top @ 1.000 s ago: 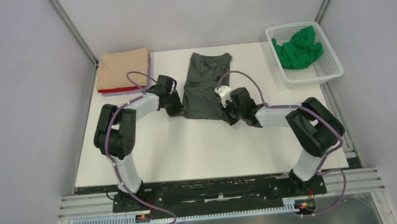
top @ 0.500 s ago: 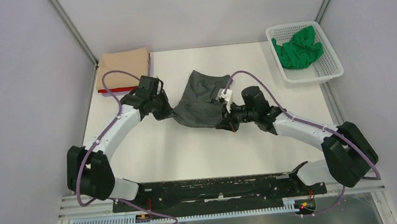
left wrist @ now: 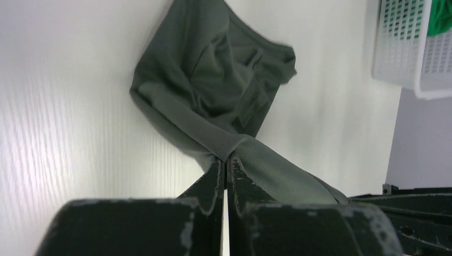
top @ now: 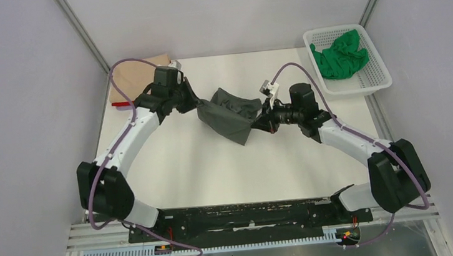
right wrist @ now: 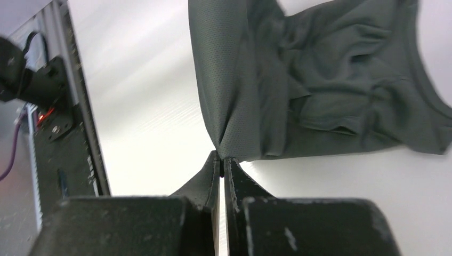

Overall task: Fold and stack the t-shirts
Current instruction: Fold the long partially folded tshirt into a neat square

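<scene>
**Top external.** Dial centred on the table (top: 215, 167), with 12 o'clock at the far edge.
- The dark grey t-shirt (top: 230, 112) is bunched just on the 12 o'clock side of centre, slung between the two grippers, with a corner sagging toward 6 o'clock.
- The left gripper (top: 195, 104) is at the shirt's 9 o'clock end and the right gripper (top: 265, 122) at its 3 o'clock end.
- The tan t-shirt (top: 137, 71) lies folded at 10–11 o'clock, partly behind the left arm. The red t-shirt (top: 120, 104) is under it, only its edge showing.
- The white mesh basket (top: 377, 77) sits at 2 o'clock, with the green t-shirt (top: 339, 55) crumpled inside it.

**Left wrist.**
- The left gripper (left wrist: 224, 160) has its fingers clenched together on a fold of the dark grey t-shirt (left wrist: 213, 69).
- One band of cloth runs off toward 4 o'clock. The rest trails toward 12 o'clock and lies rumpled on the table, collar side outermost.
- The white mesh basket (left wrist: 405, 48) is at 2 o'clock, a sliver of the green t-shirt (left wrist: 442, 13) showing in it.

**Right wrist.**
- The right gripper (right wrist: 221, 160) has its fingers pinched tight on a gathered edge of the dark grey t-shirt (right wrist: 320, 80).
- The cloth fans out from the pinch toward 12 and 2 o'clock, creased, with its collar at the 3 o'clock side.
- The black base rail (right wrist: 69, 112) stands at 9 o'clock.
</scene>
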You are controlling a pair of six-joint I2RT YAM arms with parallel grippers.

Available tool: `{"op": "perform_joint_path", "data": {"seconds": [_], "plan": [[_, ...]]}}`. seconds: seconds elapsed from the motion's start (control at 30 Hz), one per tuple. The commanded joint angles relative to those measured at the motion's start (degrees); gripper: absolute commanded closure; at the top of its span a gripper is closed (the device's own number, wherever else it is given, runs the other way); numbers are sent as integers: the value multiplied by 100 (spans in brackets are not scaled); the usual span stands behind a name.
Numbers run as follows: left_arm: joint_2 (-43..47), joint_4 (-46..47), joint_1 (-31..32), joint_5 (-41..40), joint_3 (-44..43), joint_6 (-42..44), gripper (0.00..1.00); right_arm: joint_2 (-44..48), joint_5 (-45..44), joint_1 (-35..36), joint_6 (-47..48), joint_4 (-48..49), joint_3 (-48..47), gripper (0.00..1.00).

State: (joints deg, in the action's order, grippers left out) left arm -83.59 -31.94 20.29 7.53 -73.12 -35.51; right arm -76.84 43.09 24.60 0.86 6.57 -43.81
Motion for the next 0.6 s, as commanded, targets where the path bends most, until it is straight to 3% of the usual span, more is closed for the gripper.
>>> {"op": "perform_joint_path", "data": {"seconds": [0.0,0.2,0.57], "plan": [[-841,1055,-131,-118,-798,36,98,-499,-231,-353,-294,294,-587,100],[-2168,1336,-149,-313,-1731,-62,98,-1121,-418,-806,-268,358,-1008,100],[-3739,1498,-159,-352,-2860,-109,98,-2805,-351,-1320,-391,325,-2048,100]]}}
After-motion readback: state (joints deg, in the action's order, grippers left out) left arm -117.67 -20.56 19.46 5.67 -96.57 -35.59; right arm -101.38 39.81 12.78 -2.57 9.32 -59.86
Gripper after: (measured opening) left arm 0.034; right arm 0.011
